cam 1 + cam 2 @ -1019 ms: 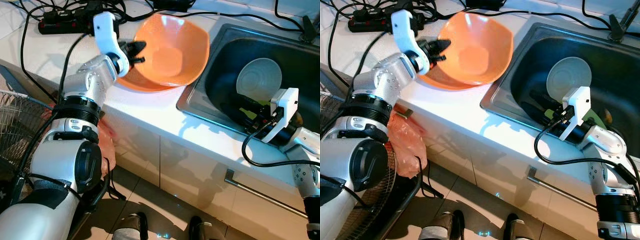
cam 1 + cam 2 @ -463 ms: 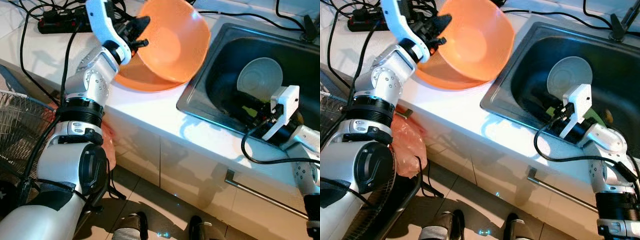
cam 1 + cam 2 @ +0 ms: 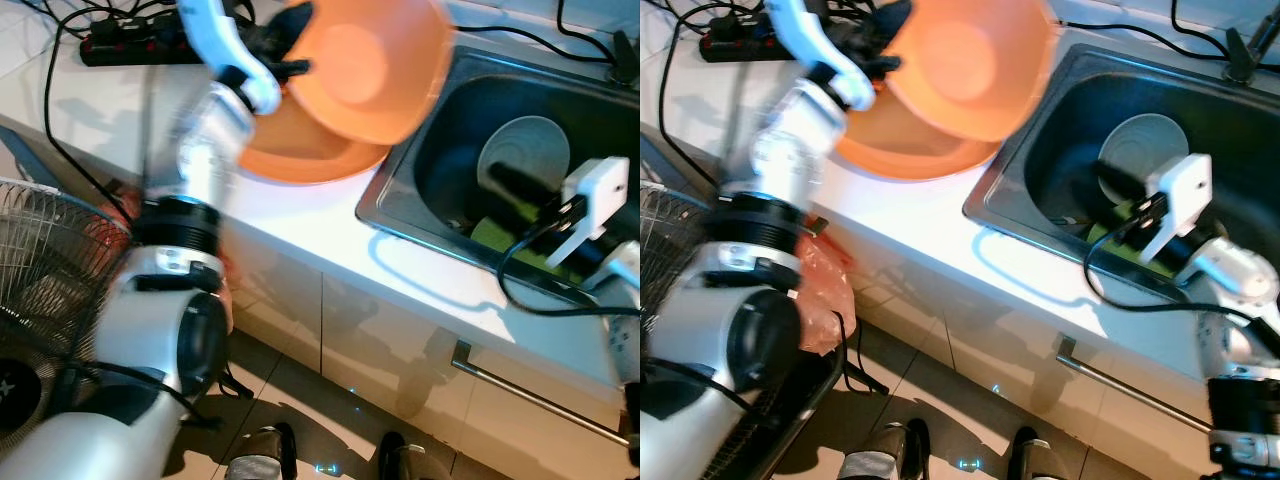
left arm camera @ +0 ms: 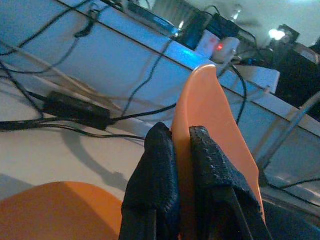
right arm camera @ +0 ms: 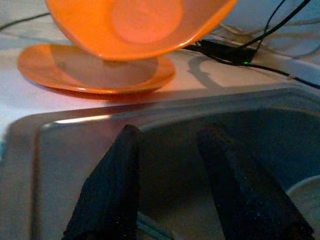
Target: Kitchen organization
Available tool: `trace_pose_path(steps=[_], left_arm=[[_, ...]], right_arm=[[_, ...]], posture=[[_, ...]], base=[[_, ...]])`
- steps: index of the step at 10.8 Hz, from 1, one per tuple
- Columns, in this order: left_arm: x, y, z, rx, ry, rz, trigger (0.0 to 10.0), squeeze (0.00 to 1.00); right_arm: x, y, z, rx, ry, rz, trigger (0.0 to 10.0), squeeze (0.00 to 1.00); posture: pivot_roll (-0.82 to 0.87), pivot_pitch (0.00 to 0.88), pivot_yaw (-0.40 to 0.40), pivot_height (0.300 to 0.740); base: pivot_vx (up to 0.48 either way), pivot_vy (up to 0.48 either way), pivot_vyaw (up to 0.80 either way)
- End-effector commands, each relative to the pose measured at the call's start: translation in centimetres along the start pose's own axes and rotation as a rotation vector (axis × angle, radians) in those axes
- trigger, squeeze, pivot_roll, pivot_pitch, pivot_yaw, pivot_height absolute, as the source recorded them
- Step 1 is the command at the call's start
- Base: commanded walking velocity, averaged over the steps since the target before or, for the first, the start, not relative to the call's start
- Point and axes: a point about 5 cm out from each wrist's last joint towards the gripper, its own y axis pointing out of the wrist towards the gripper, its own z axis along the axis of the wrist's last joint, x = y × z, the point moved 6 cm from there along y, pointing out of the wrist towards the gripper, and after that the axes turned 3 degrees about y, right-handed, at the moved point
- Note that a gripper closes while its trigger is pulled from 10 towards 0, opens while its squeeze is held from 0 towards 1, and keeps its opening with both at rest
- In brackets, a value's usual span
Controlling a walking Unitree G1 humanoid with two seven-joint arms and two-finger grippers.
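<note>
Your left gripper [image 4: 181, 150] is clamped on the orange bowl's [image 3: 372, 68] thin rim — smooth, glossy plastic, tilted above a matching plate [image 5: 95, 72]; right gripper [image 5: 172, 170] fingers apart — over the steel sink [image 3: 445, 150].

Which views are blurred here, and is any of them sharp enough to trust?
Both eye views are motion-smeared along the left arm and orange bowl; the left wrist view is sharp on the left tool clamping the bowl's rim; the right wrist view is soft, with its right tool dark.

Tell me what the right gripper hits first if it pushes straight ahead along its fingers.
Probably the far wall of the steel sink: the open right gripper points across the basin at it. Depth is unclear. The raised orange plastic bowl lies beyond, higher.
</note>
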Motion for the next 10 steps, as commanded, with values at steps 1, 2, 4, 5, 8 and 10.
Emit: trace_pose_path(steps=[1, 2, 4, 5, 8, 10], left_arm=[[1.2, 0.4, 1.4, 0.049, 0.045, -0.04, 10.0, 0.0], [2.3, 0.9, 0.4, 0.027, 0.06, -0.064, 10.0, 0.0], [5.4, 1.8, -2.1, -0.014, 0.109, -0.134, 10.0, 0.0], [6.7, 2.1, -2.9, -0.025, 0.13, -0.164, 10.0, 0.0], [10.6, 2.6, -6.0, -0.054, 0.202, -0.242, 10.0, 0.0], [13.2, 2.5, -7.9, -0.075, 0.244, -0.303, 10.0, 0.0]], right_arm=[[1.0, -0.5, 0.5, -0.002, -0.038, -0.037, 10.0, 0.0], [1.7, -1.1, 0.6, -0.009, -0.051, -0.058, 10.0, 0.0], [2.5, -2.2, 0.5, -0.045, -0.077, -0.088, 10.0, 0.0], [2.8, -2.7, 0.4, -0.056, -0.084, -0.096, 10.0, 0.0], [3.0, -4.1, 0.2, -0.088, -0.092, -0.102, 10.0, 0.0], [2.6, -5.1, 0.2, -0.102, -0.087, -0.089, 10.0, 0.0]], posture=[[-0.02, 0.167, 0.069, 0.74], [-0.03, 0.172, 0.071, 0.74], [-0.04, 0.184, 0.075, 0.74], [-0.05, 0.188, 0.078, 0.74], [-0.06, 0.197, 0.087, 0.74], [-0.08, 0.205, 0.096, 0.74]], base=[[0.0, 0.0, 0.0], [0.0, 0.0, 0.0], [0.0, 0.0, 0.0], [0.0, 0.0, 0.0], [0.0, 0.0, 0.0], [0.0, 0.0, 0.0]])
